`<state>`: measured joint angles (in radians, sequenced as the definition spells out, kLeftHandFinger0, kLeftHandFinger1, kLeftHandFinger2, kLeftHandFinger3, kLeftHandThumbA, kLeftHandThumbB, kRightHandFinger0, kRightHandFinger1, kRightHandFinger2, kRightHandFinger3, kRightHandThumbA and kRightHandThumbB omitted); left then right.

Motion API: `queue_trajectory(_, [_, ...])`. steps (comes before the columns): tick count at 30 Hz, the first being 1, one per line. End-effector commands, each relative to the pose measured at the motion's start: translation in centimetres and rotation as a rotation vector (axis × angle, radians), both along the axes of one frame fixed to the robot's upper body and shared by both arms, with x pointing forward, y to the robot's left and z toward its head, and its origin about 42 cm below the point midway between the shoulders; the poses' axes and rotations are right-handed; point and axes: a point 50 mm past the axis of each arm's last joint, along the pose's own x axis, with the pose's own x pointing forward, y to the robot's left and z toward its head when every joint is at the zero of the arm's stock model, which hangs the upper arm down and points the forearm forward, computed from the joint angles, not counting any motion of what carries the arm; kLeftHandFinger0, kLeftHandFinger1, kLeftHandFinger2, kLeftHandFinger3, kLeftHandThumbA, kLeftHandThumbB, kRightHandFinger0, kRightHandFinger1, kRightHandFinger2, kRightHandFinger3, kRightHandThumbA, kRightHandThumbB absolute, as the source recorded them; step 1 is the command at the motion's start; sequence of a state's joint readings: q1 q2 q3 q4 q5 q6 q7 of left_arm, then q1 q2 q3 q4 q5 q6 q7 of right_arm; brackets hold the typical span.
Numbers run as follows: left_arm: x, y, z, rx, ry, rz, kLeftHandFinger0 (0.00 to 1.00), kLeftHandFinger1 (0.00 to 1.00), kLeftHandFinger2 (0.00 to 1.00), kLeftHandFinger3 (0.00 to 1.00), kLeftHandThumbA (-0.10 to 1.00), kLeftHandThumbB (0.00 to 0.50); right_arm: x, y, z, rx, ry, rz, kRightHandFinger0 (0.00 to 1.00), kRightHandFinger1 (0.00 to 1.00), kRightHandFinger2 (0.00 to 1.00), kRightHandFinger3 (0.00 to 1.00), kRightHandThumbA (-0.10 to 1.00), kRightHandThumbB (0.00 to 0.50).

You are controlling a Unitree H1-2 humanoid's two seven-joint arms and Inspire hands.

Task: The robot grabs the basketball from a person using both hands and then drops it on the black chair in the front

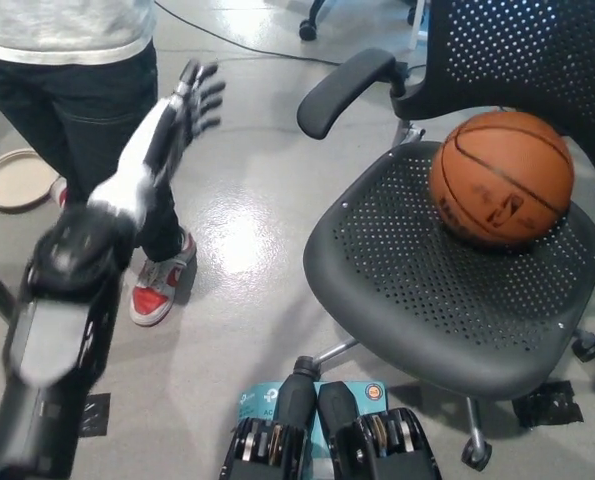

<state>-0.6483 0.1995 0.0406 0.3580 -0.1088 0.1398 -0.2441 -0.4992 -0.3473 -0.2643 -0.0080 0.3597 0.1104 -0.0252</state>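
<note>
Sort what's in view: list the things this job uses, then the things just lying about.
Job: basketball resting on the chair seat; left hand, open, raised beside the person.

Lying about: round dish on the floor, cable, blue box.

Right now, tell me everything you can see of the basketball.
The basketball is orange-brown with black seam lines and a faint dark logo on its front, its surface looking pebbled like rubber or leather. It sits whole and round on the perforated seat of the black chair, toward the rear right, close to or against the mesh backrest. Only the chair touches it; no hand is on it.
</note>
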Motion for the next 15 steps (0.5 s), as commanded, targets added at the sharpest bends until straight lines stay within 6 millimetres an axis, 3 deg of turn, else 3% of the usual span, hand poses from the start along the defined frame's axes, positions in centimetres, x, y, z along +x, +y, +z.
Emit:
queue_trajectory(1, [-7.5, 2.3, -1.3, -0.496, 0.116, -0.22, 1.0, 1.0, 1.0, 1.0, 1.0, 0.277, -4.5, 3.4, -3.4, -0.052, 0.036, 0.091, 1.0, 1.0, 1.0, 1.0, 1.0, 0.2])
queue_trajectory(3, [-9.0, 2.8, -2.3, -0.531, 0.13, -0.211, 1.0, 1.0, 1.0, 1.0, 1.0, 0.296, -5.1, 3.7, -5.1, -0.034, 0.077, 0.083, 1.0, 1.0, 1.0, 1.0, 1.0, 0.177])
queue_trajectory(8, [-13.9, 6.4, -6.8, -0.614, 0.179, -0.153, 1.0, 1.0, 1.0, 1.0, 1.0, 0.315, -6.1, 4.5, -11.9, 0.042, 0.17, 0.09, 1.0, 1.0, 1.0, 1.0, 1.0, 0.125])
queue_trajectory(11, [-15.8, 8.0, -8.8, -0.617, 0.196, -0.119, 1.0, 1.0, 1.0, 1.0, 1.0, 0.314, -6.8, 5.3, -14.7, 0.053, 0.224, 0.105, 1.0, 1.0, 1.0, 1.0, 1.0, 0.177])
queue_trajectory(13, [-16.3, 8.6, -9.5, -0.6, 0.199, -0.093, 1.0, 1.0, 1.0, 1.0, 1.0, 0.328, -6.9, 5.8, -15.7, 0.057, 0.232, 0.12, 1.0, 1.0, 1.0, 1.0, 1.0, 0.178])
queue_trajectory(15, [-17.4, 9.3, -10.7, -0.584, 0.21, -0.062, 1.0, 1.0, 1.0, 1.0, 1.0, 0.366, -7.3, 6.8, -17.4, 0.078, 0.26, 0.134, 1.0, 1.0, 1.0, 1.0, 1.0, 0.232])
